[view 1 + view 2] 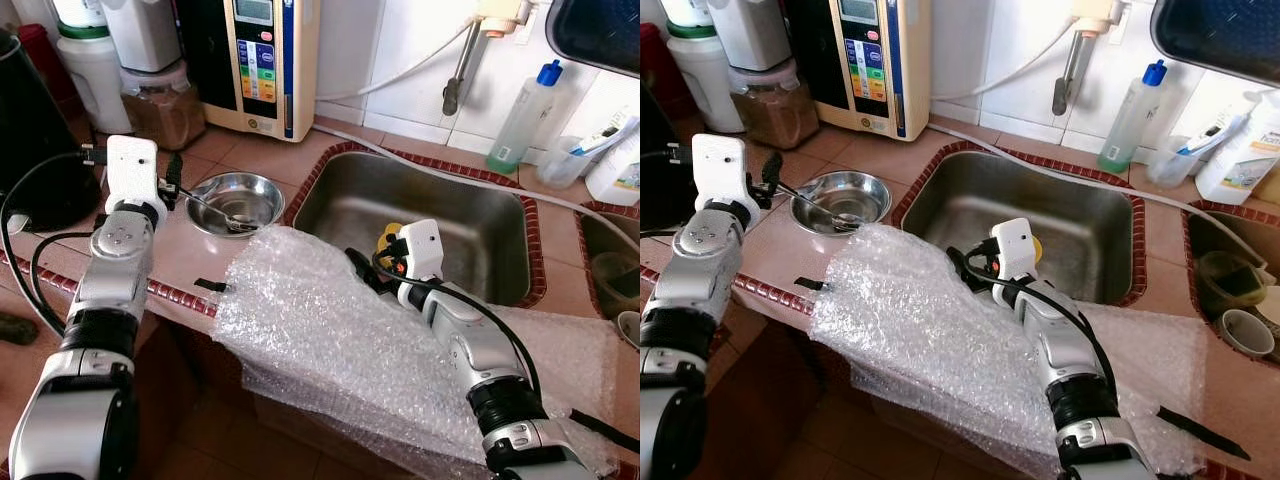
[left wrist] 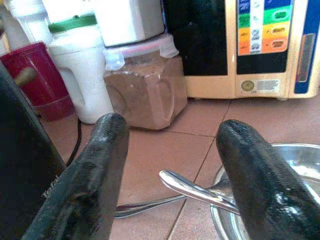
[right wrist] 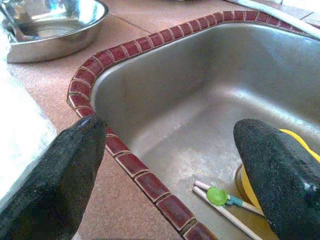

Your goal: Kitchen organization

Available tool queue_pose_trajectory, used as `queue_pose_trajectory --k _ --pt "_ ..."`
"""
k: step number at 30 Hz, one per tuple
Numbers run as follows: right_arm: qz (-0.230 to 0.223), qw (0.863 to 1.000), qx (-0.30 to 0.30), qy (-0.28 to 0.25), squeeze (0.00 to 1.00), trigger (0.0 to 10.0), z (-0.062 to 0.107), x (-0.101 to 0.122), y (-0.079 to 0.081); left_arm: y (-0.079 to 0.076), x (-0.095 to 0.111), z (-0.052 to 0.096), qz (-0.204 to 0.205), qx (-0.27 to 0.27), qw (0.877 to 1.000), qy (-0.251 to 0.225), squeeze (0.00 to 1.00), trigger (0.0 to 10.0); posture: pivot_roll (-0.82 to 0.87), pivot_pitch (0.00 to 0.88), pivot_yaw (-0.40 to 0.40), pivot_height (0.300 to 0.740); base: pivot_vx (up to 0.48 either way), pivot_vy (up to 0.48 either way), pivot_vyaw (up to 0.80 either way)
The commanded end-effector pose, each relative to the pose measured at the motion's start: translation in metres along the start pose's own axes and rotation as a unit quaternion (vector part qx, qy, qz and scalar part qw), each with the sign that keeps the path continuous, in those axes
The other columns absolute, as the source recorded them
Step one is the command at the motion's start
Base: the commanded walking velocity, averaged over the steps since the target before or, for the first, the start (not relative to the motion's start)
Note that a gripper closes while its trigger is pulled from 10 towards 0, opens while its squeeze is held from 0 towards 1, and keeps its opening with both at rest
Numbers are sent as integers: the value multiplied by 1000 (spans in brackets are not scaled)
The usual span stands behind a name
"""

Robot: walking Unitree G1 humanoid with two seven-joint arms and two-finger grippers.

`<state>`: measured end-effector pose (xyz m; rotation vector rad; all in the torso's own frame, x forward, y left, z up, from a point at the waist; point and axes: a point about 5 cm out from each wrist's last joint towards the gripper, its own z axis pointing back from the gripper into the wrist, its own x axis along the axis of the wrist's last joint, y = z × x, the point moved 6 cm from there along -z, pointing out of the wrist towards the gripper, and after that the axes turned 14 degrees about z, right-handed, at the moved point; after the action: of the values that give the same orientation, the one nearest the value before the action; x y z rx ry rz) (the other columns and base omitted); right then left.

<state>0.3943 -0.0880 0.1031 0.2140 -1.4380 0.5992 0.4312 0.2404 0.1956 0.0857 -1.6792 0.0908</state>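
Observation:
A steel bowl with a spoon resting in it sits on the tiled counter, left of the steel sink. My left gripper is open at the bowl's left rim. In the left wrist view the spoon handle lies between its fingers. A sheet of bubble wrap hangs over the counter's front edge. My right gripper is open above the sink's near left rim, at the wrap's edge. A yellow object and chopsticks lie in the sink.
A water ioniser, a jar of brown powder, a white jug and a black kettle line the back left. A soap bottle stands behind the sink. A second basin with cups is at right.

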Motion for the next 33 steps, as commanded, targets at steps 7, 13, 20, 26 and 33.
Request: queue_pose_trajectory --k 7,13,20,26,33 --pt "12 1000 5 -5 0 10000 3 1 3 -1 -18 16 160 70 985 10 1000 10000 -40 6 -18 740 0 0 0" --pt "18 1000 6 -3 0 10000 5 0 3 -5 -27 13 242 92 966 15 1000 10000 -59 5 -20 740 0 0 0" --pt "22 1000 -2 -1 0 10000 10 -1 -1 3 -27 -1 320 124 939 19 1000 10000 -83 9 -11 740 0 0 0" --pt "25 1000 -4 -1 0 10000 14 -2 3 2 -25 -13 367 128 921 35 1000 10000 -107 23 1 740 0 0 0" --pt "9 999 35 -24 0 10000 22 3 17 -5 -27 -20 401 124 906 56 1000 10000 -128 39 7 740 0 0 0"
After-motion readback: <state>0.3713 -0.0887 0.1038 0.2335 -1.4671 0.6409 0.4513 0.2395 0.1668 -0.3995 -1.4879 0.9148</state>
